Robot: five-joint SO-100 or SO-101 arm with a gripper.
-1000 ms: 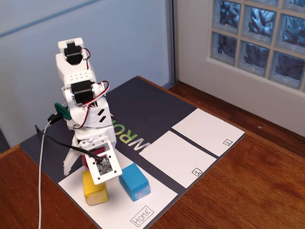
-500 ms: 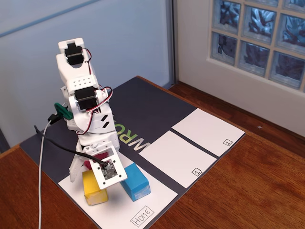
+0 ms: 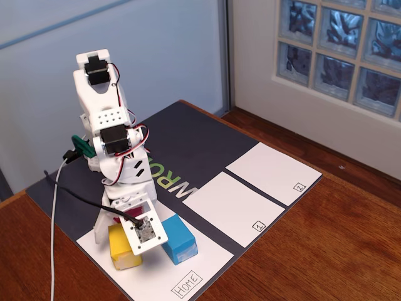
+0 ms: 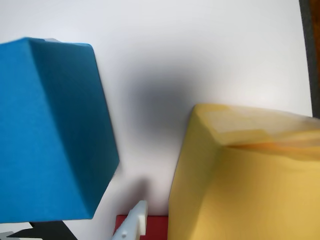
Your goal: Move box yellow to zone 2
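The yellow box (image 3: 123, 248) stands on the Home panel (image 3: 164, 273), at its left end in the fixed view; in the wrist view the yellow box (image 4: 240, 185) fills the lower right. My gripper (image 3: 119, 238) is low over it and open. One white finger (image 3: 99, 229) is down on the box's left in the fixed view. The other finger (image 4: 135, 221) shows in the wrist view, in the gap between the yellow and blue boxes. Zone 2 (image 3: 272, 172) is the white panel far to the right, with nothing on it.
A blue box (image 3: 178, 239) stands just right of the yellow one and also shows in the wrist view (image 4: 50, 130). A red box (image 3: 129, 211) sits behind them, mostly hidden by the gripper. Panel 1 (image 3: 230, 207) lies between Home and zone 2. A black cable (image 3: 75, 194) trails left.
The arm has leaned forward and the gripper has come down around the yellow box. Its left finger has drawn in closer to the box. The boxes have not moved.
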